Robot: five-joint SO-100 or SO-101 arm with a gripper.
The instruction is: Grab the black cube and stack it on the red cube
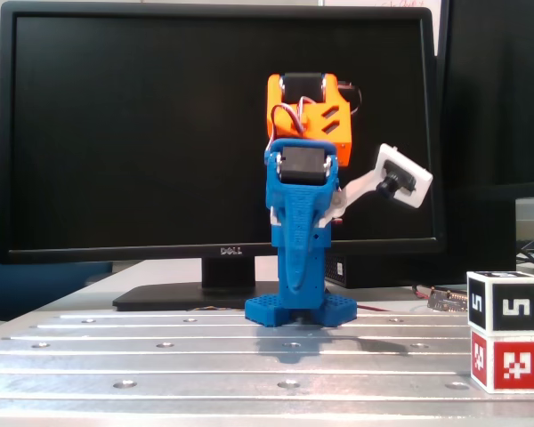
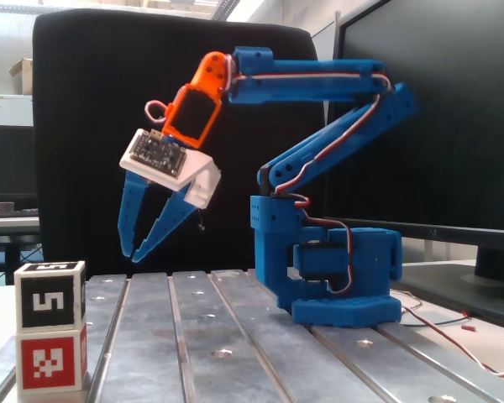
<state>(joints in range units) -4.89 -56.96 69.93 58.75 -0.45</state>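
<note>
Already the black cube [image 2: 50,295] sits squarely on top of the red cube [image 2: 50,360], touching it, near the edge of the surface [image 2: 235,344]; in one fixed view the pair stands at the lower left, in the other at the lower right, black cube [image 1: 505,303] over red cube [image 1: 506,362]. The jaws [image 2: 136,254] hang shut and empty, their tips together, up in the air and well apart from the stack, with the arm [image 2: 319,84] folded back toward its blue base [image 2: 336,285]. By my judgement the stacking looks done, so the main risk from here is undoing it: a low sweep of the jaws toward the stack, or a jolt to the surface, could knock the top cube off, and since the stack stands close to the edge a toppled cube might roll off the surface altogether. The surface itself is a grey metal plate with long grooves and a scatter of small holes, and the base stands on it. Behind it stands a dark monitor [image 1: 142,133] on a stand; another black screen [image 2: 437,109] fills the right of the other fixed view, thin wires [image 2: 441,323] trail from the base, and an office room shows faintly at far left.
</note>
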